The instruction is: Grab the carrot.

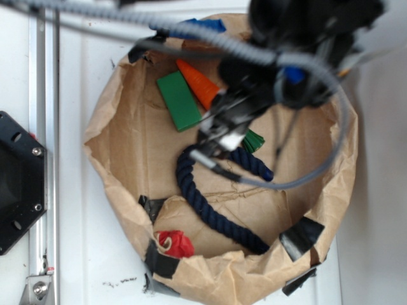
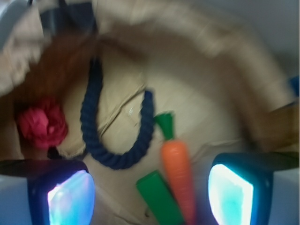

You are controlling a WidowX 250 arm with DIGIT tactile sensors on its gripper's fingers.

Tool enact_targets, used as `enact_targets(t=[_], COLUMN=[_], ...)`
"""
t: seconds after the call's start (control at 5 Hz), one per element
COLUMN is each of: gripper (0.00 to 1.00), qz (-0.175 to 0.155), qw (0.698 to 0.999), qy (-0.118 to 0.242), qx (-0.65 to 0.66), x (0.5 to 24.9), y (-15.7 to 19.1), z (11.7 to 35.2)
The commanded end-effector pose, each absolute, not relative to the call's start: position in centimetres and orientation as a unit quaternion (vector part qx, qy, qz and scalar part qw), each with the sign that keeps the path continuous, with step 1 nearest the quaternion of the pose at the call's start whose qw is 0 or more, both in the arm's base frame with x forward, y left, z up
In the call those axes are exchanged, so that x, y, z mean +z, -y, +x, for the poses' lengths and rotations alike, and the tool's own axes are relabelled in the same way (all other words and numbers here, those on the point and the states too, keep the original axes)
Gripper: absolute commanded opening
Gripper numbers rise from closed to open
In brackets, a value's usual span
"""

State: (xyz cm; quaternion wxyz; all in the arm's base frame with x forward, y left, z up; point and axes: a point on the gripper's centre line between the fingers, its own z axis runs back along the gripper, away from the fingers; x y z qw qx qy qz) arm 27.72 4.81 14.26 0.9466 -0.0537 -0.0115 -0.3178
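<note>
Orange carrot, between open gripper pads

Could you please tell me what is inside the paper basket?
Inside the basket: a carrot, a green block, a blue rope and a red cloth. The arm covers part of the floor in the exterior view.

The black robot arm, wrapped in grey cabling, reaches down from the upper right, its black end effector held with pale-padded fingers spread wide, gripping nothing.
</note>
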Motion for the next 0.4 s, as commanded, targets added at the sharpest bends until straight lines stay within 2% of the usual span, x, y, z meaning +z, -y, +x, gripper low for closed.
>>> enact_targets(t=[0.0,0.2], gripper=[1.00,1.00], qz=[-0.027,-0.029], qw=[0.933,0.933], qy=[0.022,0.028], qx=[-0.357,-0.358], x=[12.4,11.3], y=[-3.7,-4.6], z=[26.5,26.6])
